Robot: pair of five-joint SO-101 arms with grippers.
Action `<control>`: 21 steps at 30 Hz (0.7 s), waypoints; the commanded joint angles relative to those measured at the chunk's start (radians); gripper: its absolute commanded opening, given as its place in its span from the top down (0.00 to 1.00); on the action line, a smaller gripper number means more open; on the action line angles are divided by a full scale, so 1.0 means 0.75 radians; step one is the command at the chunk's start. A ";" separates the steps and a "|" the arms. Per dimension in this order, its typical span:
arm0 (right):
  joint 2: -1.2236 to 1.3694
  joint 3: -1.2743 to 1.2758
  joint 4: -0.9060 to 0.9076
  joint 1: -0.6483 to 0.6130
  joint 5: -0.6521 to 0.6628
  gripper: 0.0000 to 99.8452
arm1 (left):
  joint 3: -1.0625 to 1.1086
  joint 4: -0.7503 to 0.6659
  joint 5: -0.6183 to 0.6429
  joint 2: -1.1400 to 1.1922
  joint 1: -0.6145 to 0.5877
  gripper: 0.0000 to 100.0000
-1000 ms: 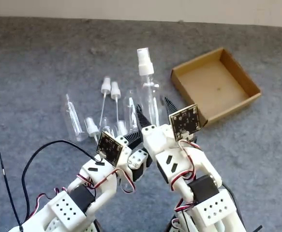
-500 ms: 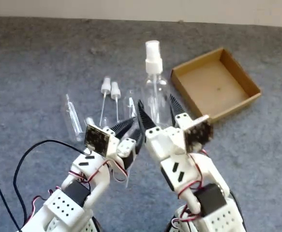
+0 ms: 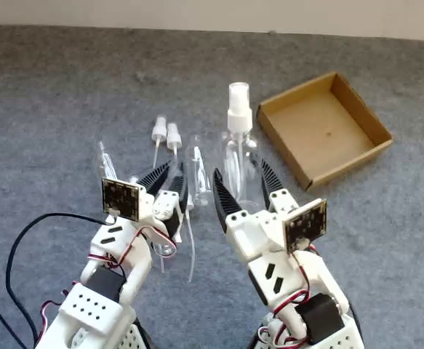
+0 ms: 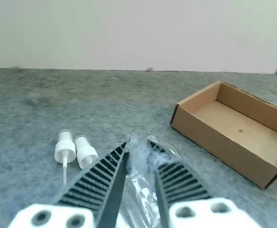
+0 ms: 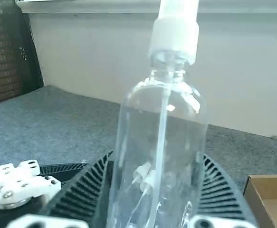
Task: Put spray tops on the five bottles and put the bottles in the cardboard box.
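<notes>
- Clear capped bottle (image 3: 239,145), one, stood pinched in the right gripper (image 3: 240,169).
- Left gripper (image 4: 138,145) was narrowly parted.
- Four spray tops (image 3: 159,131) lay loose; one cardboard box (image 3: 321,131) sat toward the tabletop's (image 3: 66,87) right edge.

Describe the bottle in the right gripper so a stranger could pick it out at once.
Start at the cardboard box on the grey carpet. Right beside it the right gripper holds a clear bottle between its black fingers. It alone stands upright, capped with a white spray top; the neighbouring bottle lies flat.
</notes>
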 commanded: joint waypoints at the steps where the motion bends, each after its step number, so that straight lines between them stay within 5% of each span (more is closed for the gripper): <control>1: -0.050 0.015 -0.001 -0.005 0.002 0.83 | -0.099 0.016 0.014 -0.024 -0.040 1.00; 9: -0.044 0.095 -0.003 -0.013 -0.006 0.83 | -0.590 0.691 0.014 -0.017 -0.095 1.00; 15: -0.044 0.111 -0.003 -0.015 -0.006 0.83 | -0.795 0.757 0.008 -0.005 -0.087 1.00; 21: -0.044 0.111 -0.003 -0.017 0.002 0.83 | -0.834 0.757 -0.106 0.058 0.097 1.00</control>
